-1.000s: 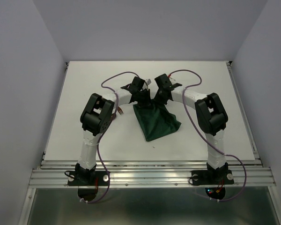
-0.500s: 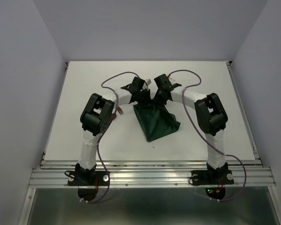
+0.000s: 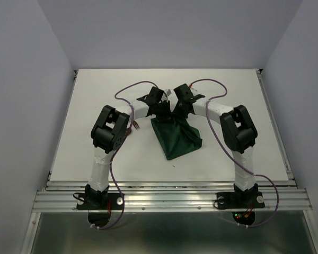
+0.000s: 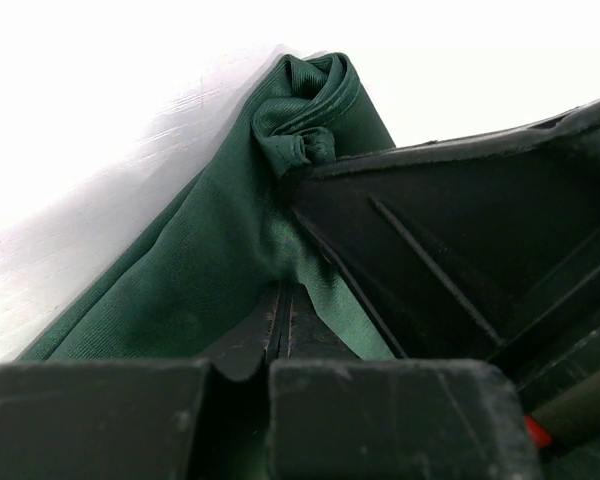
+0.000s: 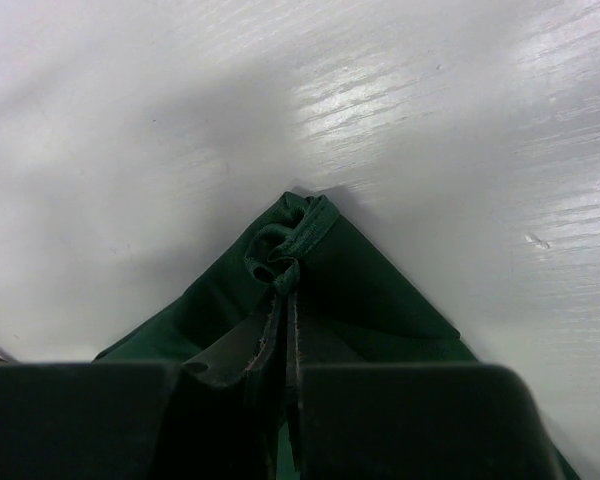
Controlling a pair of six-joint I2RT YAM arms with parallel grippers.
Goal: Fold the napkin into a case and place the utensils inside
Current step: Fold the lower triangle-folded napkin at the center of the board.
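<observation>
The dark green napkin [image 3: 176, 138] lies in a rough triangle on the white table, its point toward the near edge. Both grippers meet at its far edge. My left gripper [image 3: 162, 115] is shut on the cloth, which wraps over its fingertips [image 4: 265, 325]. My right gripper [image 3: 178, 115] is shut on a bunched, rolled corner of the napkin [image 5: 285, 262]. In the left wrist view the napkin [image 4: 200, 270] rises to a twisted knot beside the right gripper's black body [image 4: 460, 250]. The utensils show only in part. A reddish-brown fork [image 3: 134, 127] peeks out by the left arm's elbow.
The white table [image 3: 95, 106] has a metal rail [image 3: 169, 198] along its near edge, where both arm bases are bolted. Purple cables [image 3: 135, 87] loop above each forearm. Grey walls close in the left, right and far sides.
The napkin's right corner has drawn in slightly toward the middle. Both grippers stay shut on the cloth and have barely moved.
</observation>
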